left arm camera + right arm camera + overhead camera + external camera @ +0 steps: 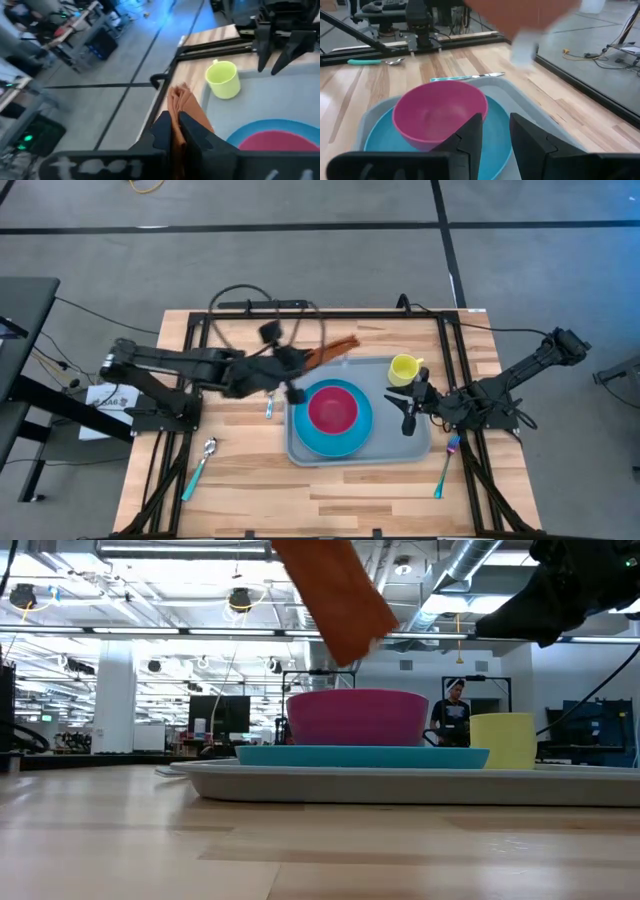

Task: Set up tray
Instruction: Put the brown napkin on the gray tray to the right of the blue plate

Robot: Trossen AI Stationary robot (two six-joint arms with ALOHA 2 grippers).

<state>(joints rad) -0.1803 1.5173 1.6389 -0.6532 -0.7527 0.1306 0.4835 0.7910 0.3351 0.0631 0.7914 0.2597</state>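
— Where's the tray (418, 446) sitting?

— On the wooden table (330, 500), toward the right of middle. It's carrying a round blue plate (352, 438) with a pink bowl (333, 408) on top, and a yellow mug (403, 368) is standing in its far right corner.

— And the left gripper (296, 362)?

— It's hanging just past the tray's far left corner, clenched on an orange cloth (333, 348). From table level the cloth is dangling above the bowl, clear of it.

— What's the right gripper (405, 412) doing?

— It's hovering over the tray's right side, near the mug, fingers (470, 134) parted with nothing between them, pointing toward the bowl.

— Anything else lying on the table?

— A spoon (200, 463) with a teal handle near the front left, a knife (269, 406) just beside the tray's left edge, and a fork (446, 462) off the tray's front right corner. A person (453, 710) is standing far back in the room.
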